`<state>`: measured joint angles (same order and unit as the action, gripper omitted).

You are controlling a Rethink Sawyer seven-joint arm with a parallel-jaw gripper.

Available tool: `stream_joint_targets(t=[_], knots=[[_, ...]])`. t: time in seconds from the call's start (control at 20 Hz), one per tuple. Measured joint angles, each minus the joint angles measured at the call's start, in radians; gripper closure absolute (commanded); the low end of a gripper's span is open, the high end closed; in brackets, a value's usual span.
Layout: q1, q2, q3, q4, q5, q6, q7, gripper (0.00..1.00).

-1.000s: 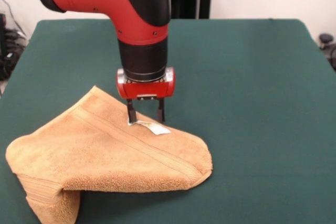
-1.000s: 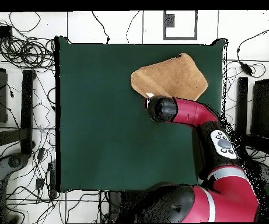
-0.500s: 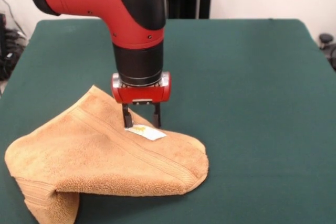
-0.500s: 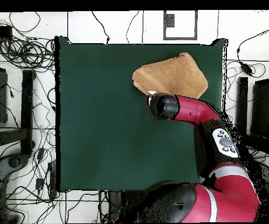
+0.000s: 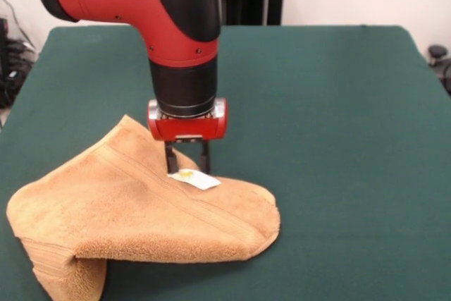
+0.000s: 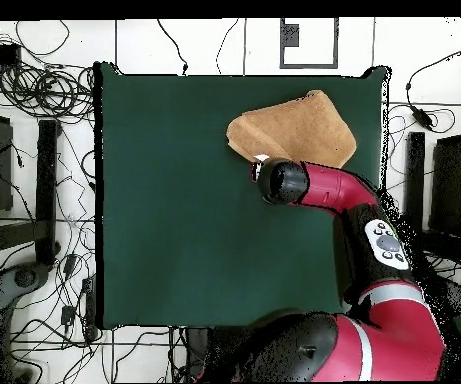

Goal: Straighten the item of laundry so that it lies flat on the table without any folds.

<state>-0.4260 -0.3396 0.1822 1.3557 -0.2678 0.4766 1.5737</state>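
The item of laundry (image 5: 134,206) is an orange-tan towel lying folded over itself at the near left of the table (image 5: 338,103), with one corner close to the front edge. My gripper (image 5: 187,166) comes straight down onto its far edge, the fingers open at the cloth just beside the white tag (image 5: 199,180). In the overhead view the towel (image 6: 296,128) lies near the table's (image 6: 174,200) far right corner, and the arm's wrist (image 6: 280,182) hides the gripper.
Cables and dark equipment (image 6: 34,120) lie on the floor to the left of the table. Another dark stand (image 6: 414,170) is off its right side. The red arm (image 6: 334,195) reaches in from the bottom right.
The gripper has shifted slightly left and down in the front view, and its fingers have drawn closer together on the towel's edge. The towel's right tip has slid left with it.
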Motion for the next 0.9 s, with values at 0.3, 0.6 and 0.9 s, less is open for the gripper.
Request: stream_joint_targets(t=[0.3,0.6,0.9], knots=[[-0.006,0.004,-0.002,-0.018,-0.02,0.001,0.0,1.0],[-0.005,0.004,-0.003,-0.018,-0.021,0.001,0.0,1.0],[-0.005,0.005,-0.003,-0.018,-0.021,0.001,0.0,1.0]])
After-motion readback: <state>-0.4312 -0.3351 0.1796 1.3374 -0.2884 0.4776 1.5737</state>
